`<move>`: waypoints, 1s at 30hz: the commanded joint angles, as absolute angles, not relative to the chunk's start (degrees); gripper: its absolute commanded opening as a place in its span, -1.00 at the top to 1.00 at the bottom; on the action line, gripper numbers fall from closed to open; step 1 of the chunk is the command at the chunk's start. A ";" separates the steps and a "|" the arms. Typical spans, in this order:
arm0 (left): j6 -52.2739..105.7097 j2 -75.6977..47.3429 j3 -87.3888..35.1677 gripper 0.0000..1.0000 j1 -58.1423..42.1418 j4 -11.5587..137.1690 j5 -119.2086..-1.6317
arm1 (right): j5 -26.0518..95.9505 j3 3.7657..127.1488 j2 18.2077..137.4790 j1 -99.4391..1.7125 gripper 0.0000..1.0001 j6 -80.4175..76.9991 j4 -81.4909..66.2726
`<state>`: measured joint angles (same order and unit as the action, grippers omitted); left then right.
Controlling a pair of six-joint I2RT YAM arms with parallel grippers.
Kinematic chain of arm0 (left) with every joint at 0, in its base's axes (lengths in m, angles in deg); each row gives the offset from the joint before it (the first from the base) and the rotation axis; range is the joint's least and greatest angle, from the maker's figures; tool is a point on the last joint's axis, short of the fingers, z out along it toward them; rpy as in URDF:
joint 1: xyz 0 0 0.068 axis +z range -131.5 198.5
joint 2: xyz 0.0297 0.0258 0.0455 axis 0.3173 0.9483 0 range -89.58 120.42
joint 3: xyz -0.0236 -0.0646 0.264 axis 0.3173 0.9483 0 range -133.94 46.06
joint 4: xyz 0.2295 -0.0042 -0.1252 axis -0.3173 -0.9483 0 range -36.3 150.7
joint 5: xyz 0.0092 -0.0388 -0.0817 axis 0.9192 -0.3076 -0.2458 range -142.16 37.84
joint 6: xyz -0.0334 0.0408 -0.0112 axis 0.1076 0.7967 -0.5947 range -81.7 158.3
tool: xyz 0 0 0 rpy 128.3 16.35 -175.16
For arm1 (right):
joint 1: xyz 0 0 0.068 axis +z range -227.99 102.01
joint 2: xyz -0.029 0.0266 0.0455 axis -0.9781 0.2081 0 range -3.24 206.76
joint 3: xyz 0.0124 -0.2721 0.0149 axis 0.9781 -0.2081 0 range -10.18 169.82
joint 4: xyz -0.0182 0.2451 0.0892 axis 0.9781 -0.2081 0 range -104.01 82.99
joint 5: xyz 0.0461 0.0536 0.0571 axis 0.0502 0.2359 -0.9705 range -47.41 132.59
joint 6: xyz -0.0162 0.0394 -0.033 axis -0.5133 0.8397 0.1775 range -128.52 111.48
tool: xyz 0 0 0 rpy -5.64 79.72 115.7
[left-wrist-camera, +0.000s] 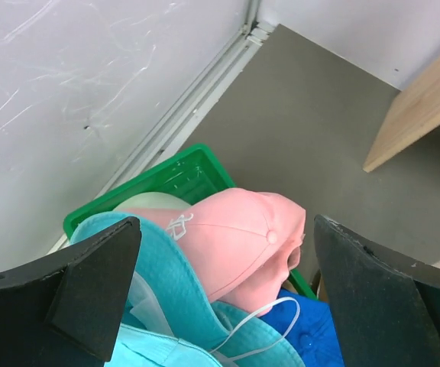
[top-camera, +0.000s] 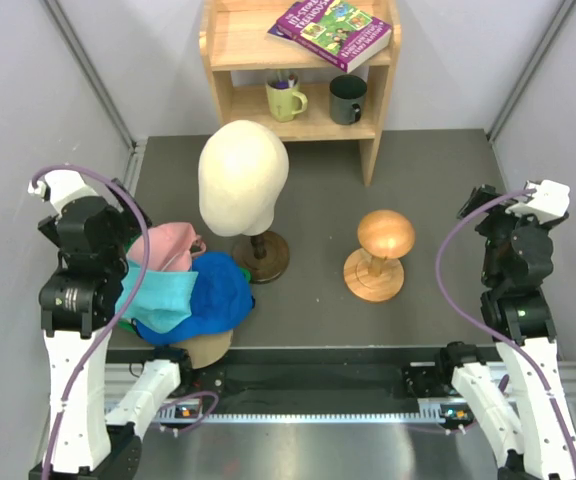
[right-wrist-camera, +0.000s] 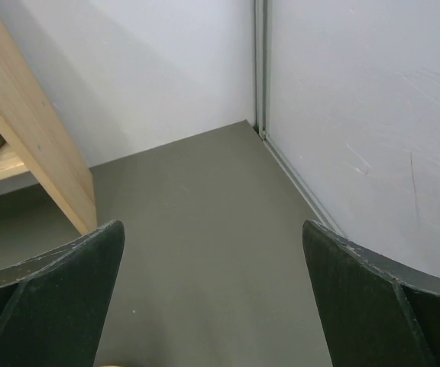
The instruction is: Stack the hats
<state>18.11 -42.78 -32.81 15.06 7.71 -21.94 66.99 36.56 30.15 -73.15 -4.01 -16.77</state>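
The left claw (left-wrist-camera: 226, 222) hangs released, its two dark fingers spread wide with nothing between them, poised above the heap of hats at the left side of the table (top-camera: 418, 200). Directly under the gap lies the pink cap (left-wrist-camera: 235, 237), crown up with its button showing. The cyan bucket hat (left-wrist-camera: 166, 306) overlaps its near side, a thin white cord looping across the brim. A patch of the royal blue cap (left-wrist-camera: 312, 329) shows just beside them. A pale rounded crown (left-wrist-camera: 147, 202) peeks out behind the cyan brim; I cannot tell which hat it is. All of this sits in and over a green bin (left-wrist-camera: 189, 172) pushed near the wall (left-wrist-camera: 67, 92). From above, the blue cap spreads toward the middle of the table, and a tan cap (top-camera: 208, 347) pokes out beneath it at the near edge. The right claw (right-wrist-camera: 213, 225) is likewise released and holds nothing, its fingers wide apart over bare grey table at the right side, well apart from the hats. Between the arms stand the cream mannequin head (top-camera: 243, 175) on its dark base and the round-topped wooden stand (top-camera: 383, 235). Behind them, the wooden shelf (top-camera: 378, 100) carries a book (top-camera: 333, 30), a green mug (top-camera: 286, 98) and a dark mug (top-camera: 348, 98).
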 commanded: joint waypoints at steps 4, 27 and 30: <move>27.37 -44.49 -31.56 -0.98 15.34 10.31 -32.25 | 69.48 36.23 31.39 -73.59 -0.99 0.09 -15.80; -0.99 -30.69 -47.81 -0.98 18.06 -25.78 -13.40 | 66.23 29.47 32.19 -73.51 -0.99 1.58 -17.74; -1.34 -30.96 -44.22 -0.98 20.52 -25.78 -14.27 | 65.97 28.15 31.92 -73.68 -0.99 1.67 -17.65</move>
